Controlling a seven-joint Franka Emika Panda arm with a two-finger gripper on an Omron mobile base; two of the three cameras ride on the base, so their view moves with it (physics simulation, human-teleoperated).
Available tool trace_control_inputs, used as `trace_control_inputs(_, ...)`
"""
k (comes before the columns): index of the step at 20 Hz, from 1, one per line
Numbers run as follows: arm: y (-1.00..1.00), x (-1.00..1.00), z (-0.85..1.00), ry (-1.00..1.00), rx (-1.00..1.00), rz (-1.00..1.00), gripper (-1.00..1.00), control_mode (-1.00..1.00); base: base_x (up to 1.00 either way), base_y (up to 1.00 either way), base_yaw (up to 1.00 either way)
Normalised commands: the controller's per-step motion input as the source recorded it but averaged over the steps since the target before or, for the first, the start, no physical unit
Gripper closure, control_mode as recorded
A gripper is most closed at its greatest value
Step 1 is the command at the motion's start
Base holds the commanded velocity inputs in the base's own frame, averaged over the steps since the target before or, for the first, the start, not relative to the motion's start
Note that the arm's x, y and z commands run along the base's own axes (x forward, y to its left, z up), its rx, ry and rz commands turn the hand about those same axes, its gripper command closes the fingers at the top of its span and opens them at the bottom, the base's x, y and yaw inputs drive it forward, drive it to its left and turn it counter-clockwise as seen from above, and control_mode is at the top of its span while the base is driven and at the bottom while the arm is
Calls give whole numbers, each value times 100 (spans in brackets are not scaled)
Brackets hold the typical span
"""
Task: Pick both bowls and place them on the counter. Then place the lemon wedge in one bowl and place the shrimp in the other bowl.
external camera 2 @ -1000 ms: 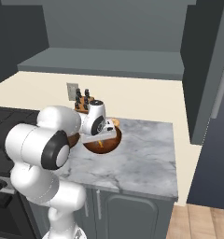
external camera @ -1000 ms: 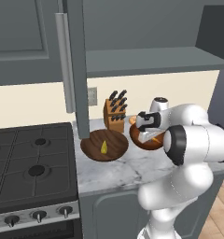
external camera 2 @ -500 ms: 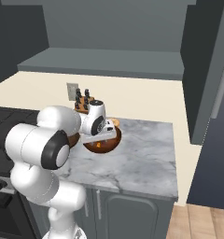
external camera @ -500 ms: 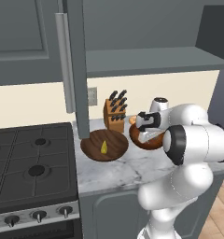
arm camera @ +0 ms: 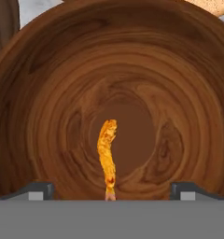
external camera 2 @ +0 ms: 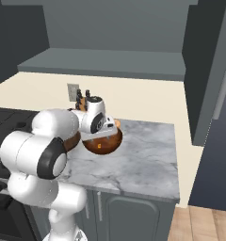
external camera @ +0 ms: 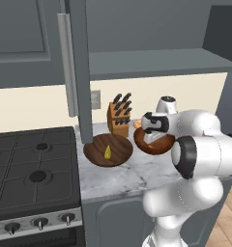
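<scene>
The fingers [arm camera: 111, 189], clamped before, now stand wide apart, holding nothing; the pale orange curled shrimp [arm camera: 108, 156] lies inside the smaller reddish-brown wooden bowl [arm camera: 179, 93].

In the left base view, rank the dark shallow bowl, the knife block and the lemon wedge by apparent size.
Largest to smallest:
1. Dark shallow bowl
2. Knife block, standing further back, so it may look smaller than it really is
3. Lemon wedge, lying in that bowl

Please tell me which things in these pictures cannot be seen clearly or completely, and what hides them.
- Reddish-brown bowl, left base view: the claw and wrist cover its inside, so the shrimp is hidden.
- Lemon wedge: too small for detail.
- Dark brown bowl, right base view: mostly behind the arm.
- Knife block, right base view: partly behind the wrist.
</scene>
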Motion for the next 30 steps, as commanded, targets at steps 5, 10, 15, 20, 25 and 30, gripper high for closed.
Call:
trace_control_inputs(5, 0, -21, 34, -13, 0, 0, -100, -100, 0, 0, 0)
trace_control_inputs(10, 0, -58, 19, -15, 0, -7, -100, -100, 0, 0, 0)
trace_control_inputs(15, 1, -57, 25, -15, 0, -14, -100, -100, 0, 0, 0)
trace_control_inputs(20, 0, -57, 32, -4, 0, -22, -100, -100, 0, 0, 0)
trace_control_inputs(25, 0, -56, 35, -3, 1, -14, -100, -100, 0, 0, 0)
trace_control_inputs(30, 0, -63, 34, -4, 9, -5, -100, -100, 0, 0, 0)
